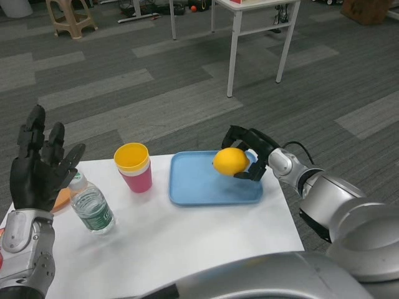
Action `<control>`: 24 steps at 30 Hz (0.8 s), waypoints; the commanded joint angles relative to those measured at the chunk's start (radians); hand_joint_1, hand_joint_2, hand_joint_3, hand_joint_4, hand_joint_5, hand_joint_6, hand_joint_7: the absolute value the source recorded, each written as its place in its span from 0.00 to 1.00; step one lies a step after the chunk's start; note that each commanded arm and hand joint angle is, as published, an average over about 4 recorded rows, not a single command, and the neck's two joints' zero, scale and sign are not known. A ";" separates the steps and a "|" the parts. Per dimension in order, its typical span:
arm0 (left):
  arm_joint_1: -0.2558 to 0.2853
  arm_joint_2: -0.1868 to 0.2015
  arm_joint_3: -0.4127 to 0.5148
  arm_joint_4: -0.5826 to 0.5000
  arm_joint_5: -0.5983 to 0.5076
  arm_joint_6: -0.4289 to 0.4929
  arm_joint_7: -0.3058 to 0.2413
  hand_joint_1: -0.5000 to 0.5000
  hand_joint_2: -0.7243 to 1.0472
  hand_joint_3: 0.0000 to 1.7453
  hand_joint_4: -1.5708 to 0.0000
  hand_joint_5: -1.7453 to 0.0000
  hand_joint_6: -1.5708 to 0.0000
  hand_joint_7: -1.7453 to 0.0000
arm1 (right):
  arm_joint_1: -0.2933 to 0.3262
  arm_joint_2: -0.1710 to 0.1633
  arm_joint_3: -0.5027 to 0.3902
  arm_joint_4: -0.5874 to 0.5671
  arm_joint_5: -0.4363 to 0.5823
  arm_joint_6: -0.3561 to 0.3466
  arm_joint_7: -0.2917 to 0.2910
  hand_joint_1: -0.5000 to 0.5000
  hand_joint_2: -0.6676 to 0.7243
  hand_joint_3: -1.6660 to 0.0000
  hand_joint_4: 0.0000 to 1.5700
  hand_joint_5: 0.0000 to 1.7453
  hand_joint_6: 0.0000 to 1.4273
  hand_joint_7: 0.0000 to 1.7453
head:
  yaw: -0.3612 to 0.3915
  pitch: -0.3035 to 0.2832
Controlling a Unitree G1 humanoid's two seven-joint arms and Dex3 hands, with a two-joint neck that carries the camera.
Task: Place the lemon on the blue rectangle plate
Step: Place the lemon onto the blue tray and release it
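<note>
Here the right hand (249, 154) grips the lemon (230, 161), fingers wrapped around it, over the right end of the blue plate (193, 187); whether the lemon touches the plate I cannot tell. The left hand (38, 167) is raised at the table's (187, 233) left edge, fingers spread. A cup (133, 166) and bottle (91, 205) stand left of the plate.

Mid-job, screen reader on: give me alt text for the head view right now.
The right hand holds a yellow lemon over the right end of the blue rectangle plate on the white table. Left of the plate stand a yellow-and-pink cup and a water bottle. The left hand is raised, open, at the table's left edge.
</note>
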 commanded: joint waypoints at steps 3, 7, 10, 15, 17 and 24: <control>-0.006 0.004 -0.005 0.008 -0.008 0.001 -0.003 0.01 0.56 0.05 1.00 0.88 1.00 0.92 | -0.019 0.012 0.031 0.003 0.000 0.016 -0.018 0.33 0.14 0.14 0.58 0.33 0.84 0.88 | 0.000 -0.009; -0.006 0.004 -0.008 0.008 -0.013 0.000 -0.003 0.00 0.40 0.05 1.00 0.88 1.00 0.92 | -0.018 0.011 0.042 0.003 0.001 0.019 -0.018 0.33 0.14 0.17 0.58 0.33 0.84 0.88 | 0.000 -0.017; -0.006 0.004 -0.009 0.009 -0.013 0.000 -0.003 0.00 0.35 0.05 1.00 0.88 1.00 0.92 | -0.018 0.010 0.048 0.003 0.001 0.019 -0.019 0.33 0.13 0.19 0.57 0.33 0.84 0.88 | -0.001 -0.022; -0.006 0.003 -0.010 0.012 -0.013 0.001 -0.003 0.00 0.35 0.05 1.00 0.88 1.00 0.92 | -0.018 0.009 0.066 0.003 0.001 0.019 -0.024 0.33 0.09 0.19 0.58 0.33 0.84 0.88 | -0.001 -0.033; -0.006 0.003 -0.010 0.012 -0.013 0.001 -0.003 0.00 0.35 0.05 1.00 0.88 1.00 0.92 | -0.018 0.009 0.074 0.003 0.001 0.019 -0.027 0.33 0.08 0.21 0.57 0.33 0.83 0.86 | -0.001 -0.034; -0.006 0.003 -0.011 0.015 -0.014 0.001 -0.003 0.00 0.35 0.05 1.00 0.87 1.00 0.92 | -0.018 0.007 0.106 0.003 0.001 0.027 -0.047 0.33 0.08 0.24 0.48 0.33 0.74 0.80 | 0.004 -0.054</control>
